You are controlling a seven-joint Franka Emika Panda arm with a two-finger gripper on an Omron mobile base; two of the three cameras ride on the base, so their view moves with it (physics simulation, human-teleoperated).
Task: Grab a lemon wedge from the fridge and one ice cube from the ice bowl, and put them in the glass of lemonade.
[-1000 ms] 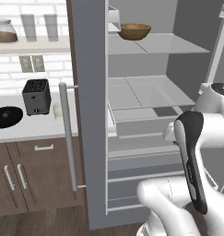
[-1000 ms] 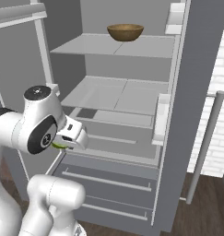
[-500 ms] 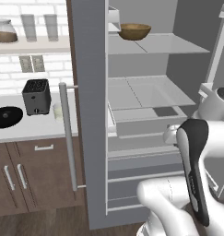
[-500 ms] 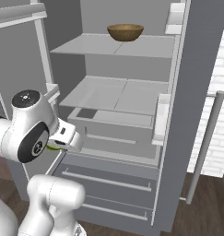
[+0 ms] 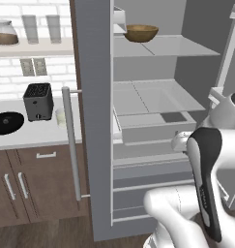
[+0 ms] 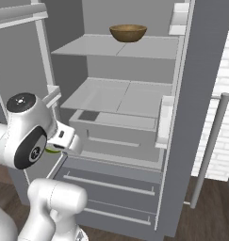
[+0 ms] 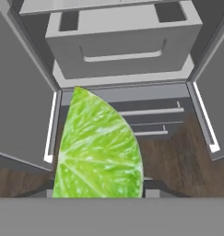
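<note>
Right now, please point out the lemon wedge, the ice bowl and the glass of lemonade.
lemon wedge (image 7: 97, 150): hand view, middle of its cut face.
ice bowl (image 5: 6, 122): left base view, its black middle.
glass of lemonade (image 5: 61, 116): left base view, its side wall.

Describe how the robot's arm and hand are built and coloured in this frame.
The arm has glossy white rounded links, with a long black panel along one link carrying faint small lettering. A joint has a black round cap with a small pale emblem, and a grey disc on top. The gripper has a boxy white hand. No loose cables show.
</note>
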